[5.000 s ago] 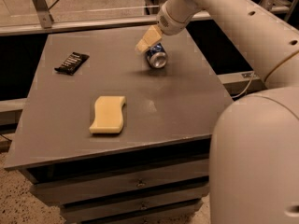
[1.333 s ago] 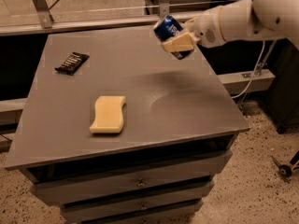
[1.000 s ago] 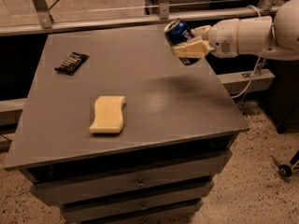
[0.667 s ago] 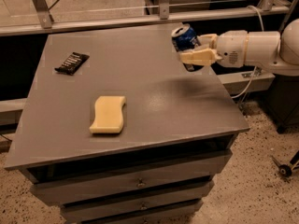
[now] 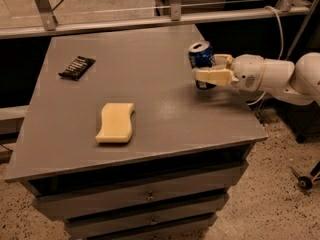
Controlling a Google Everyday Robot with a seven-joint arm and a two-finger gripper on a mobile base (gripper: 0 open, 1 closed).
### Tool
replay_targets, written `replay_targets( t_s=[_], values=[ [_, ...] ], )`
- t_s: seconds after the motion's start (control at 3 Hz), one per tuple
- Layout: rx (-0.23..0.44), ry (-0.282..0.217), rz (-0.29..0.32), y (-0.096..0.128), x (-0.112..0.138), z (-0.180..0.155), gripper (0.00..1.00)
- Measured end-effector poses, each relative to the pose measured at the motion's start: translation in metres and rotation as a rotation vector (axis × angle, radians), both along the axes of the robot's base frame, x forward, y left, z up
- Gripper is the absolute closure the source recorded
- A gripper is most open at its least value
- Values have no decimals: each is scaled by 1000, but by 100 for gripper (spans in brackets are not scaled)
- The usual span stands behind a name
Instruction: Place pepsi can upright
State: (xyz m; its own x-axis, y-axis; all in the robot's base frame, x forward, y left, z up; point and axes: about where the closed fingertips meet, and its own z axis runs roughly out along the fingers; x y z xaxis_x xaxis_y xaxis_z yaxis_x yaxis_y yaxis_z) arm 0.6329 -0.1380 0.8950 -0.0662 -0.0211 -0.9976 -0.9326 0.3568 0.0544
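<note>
The pepsi can (image 5: 201, 56), dark blue with a silver top, stands upright with a slight tilt near the right edge of the grey table (image 5: 150, 89). My gripper (image 5: 207, 70) reaches in from the right and its pale fingers (image 5: 212, 76) are shut around the can's lower body. The can's base is at or just above the tabletop; I cannot tell whether it touches. The white arm (image 5: 272, 76) extends off the right side.
A pale yellow wavy sponge (image 5: 116, 122) lies at the front middle of the table. A black flat snack wrapper (image 5: 77, 67) lies at the back left. A metal railing (image 5: 150, 19) runs behind the table. Drawers sit under the tabletop.
The gripper carried the can from the back of the table rightward and downward, turning it from tilted to nearly upright, and brought it low near the right edge.
</note>
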Motion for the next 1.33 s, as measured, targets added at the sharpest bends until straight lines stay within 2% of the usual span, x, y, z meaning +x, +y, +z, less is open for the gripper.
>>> replay_targets(
  t_s=[0.67, 1.33],
  values=[
    [30, -35, 59, -2, -7, -14, 51],
    [52, -15, 58, -13, -15, -35, 4]
  ],
)
